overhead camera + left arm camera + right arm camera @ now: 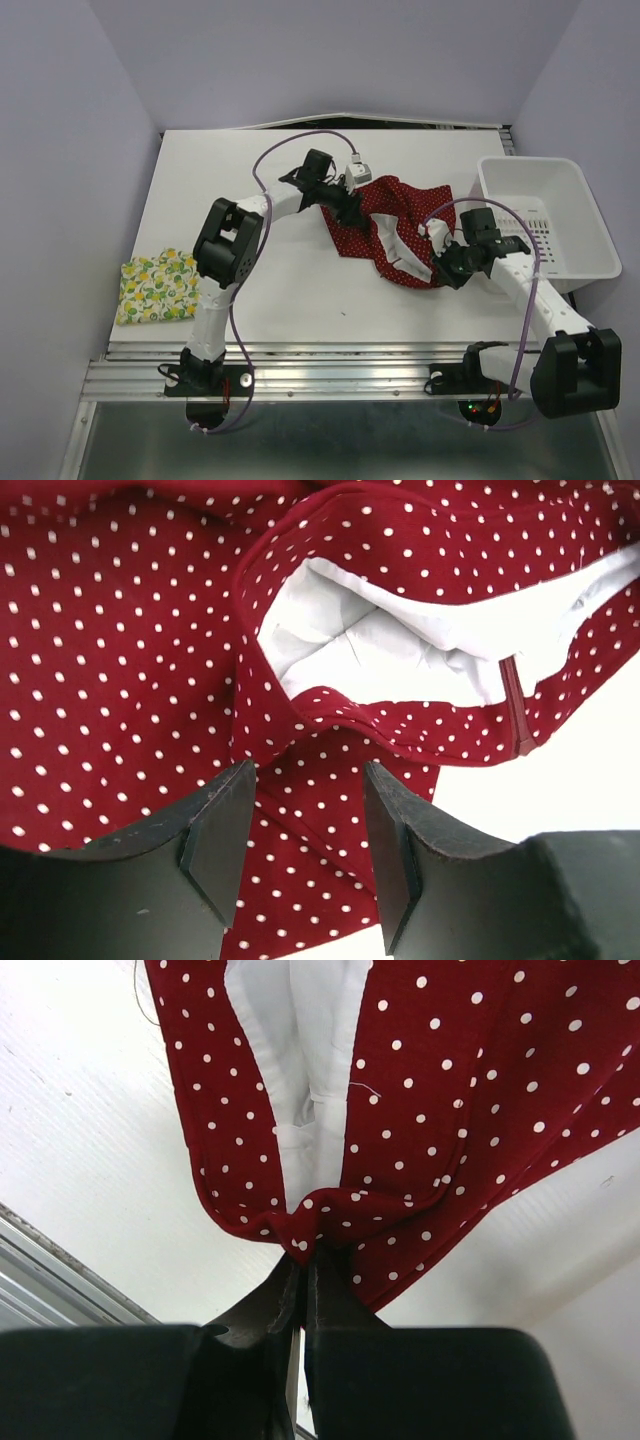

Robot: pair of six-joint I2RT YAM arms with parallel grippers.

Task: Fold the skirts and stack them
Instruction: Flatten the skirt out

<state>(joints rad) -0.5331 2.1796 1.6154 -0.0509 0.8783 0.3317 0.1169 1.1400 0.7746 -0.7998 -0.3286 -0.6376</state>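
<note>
Tension is why my right gripper [303, 1265] clamps the red skirt [395, 200] by its edge — left gripper [300, 825] hangs over it, jaws apart, ready to pinch.

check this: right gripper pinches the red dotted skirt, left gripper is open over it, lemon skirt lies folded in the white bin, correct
No: the lemon skirt lies folded on the table, at its left side, not in the white bin, as the top external view shows. The right gripper does pinch the red dotted skirt, with the left gripper open over it.
</note>
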